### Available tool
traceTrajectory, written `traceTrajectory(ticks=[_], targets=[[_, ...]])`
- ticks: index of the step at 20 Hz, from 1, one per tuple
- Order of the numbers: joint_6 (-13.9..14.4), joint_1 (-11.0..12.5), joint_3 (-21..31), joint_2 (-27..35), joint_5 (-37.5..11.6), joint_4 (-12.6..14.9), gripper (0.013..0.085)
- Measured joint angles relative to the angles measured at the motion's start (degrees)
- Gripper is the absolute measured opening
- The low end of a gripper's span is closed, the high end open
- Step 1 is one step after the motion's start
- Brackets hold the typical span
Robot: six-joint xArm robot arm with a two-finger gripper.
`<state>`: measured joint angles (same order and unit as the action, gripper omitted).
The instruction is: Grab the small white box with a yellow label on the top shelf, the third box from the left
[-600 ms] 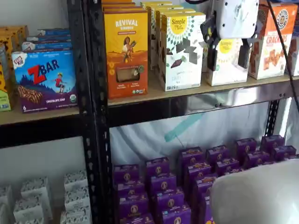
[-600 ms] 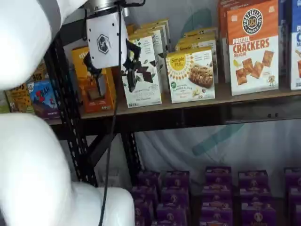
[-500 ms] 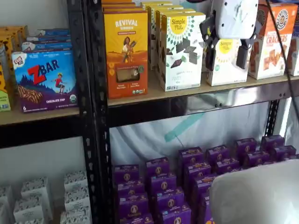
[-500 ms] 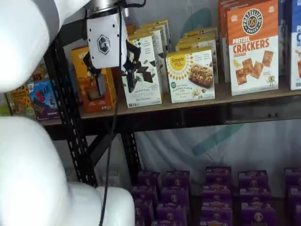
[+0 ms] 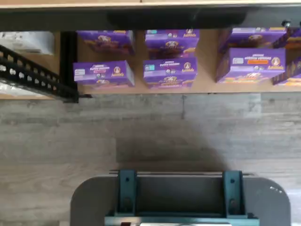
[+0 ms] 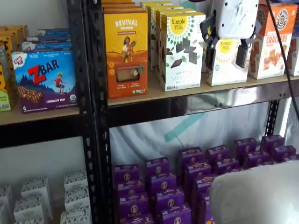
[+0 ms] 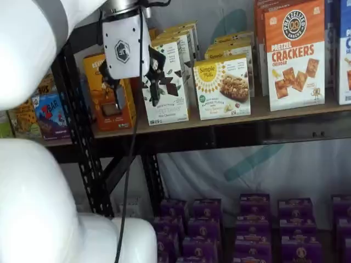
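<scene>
White and yellow, the small white box [image 7: 222, 87] sits untouched at the upper centre on the top shelf [image 7: 285, 112]. My gripper [image 6: 226, 58] hangs upper right before it, fingers apart and empty; I judge approach and grasp remain.

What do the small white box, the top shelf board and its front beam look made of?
Short squarish white box with a yellow round label: looks like printed paperboard, crisp folded edges, fairly matte. Light tan top shelf board: probably wood or pressed board, flat dull tan. Black front beam: seemingly painted metal, glossy, it mirrors the pale sheet below.
</scene>
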<state>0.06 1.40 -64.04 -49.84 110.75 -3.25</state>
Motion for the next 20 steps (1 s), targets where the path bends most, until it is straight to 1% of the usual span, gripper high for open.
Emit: traceTrajectory(ticks=[2, 5, 7, 11, 20], targets=[[-0.9, 0.6, 0.1, 0.2, -1.4, 0.8, 0.0850], [-2.8, 2.2, -0.2, 1.4, -3.6, 2.1, 0.0850], [-4.0, 3.3, -0.5, 2.4, -4.6, 2.3, 0.0850], [-5.8, 5.0, -0.8, 4.3, -6.7, 2.6, 0.0850], [-9.7, 9.1, -2.0, 8.3, -11.0, 1.8, 0.0850]])
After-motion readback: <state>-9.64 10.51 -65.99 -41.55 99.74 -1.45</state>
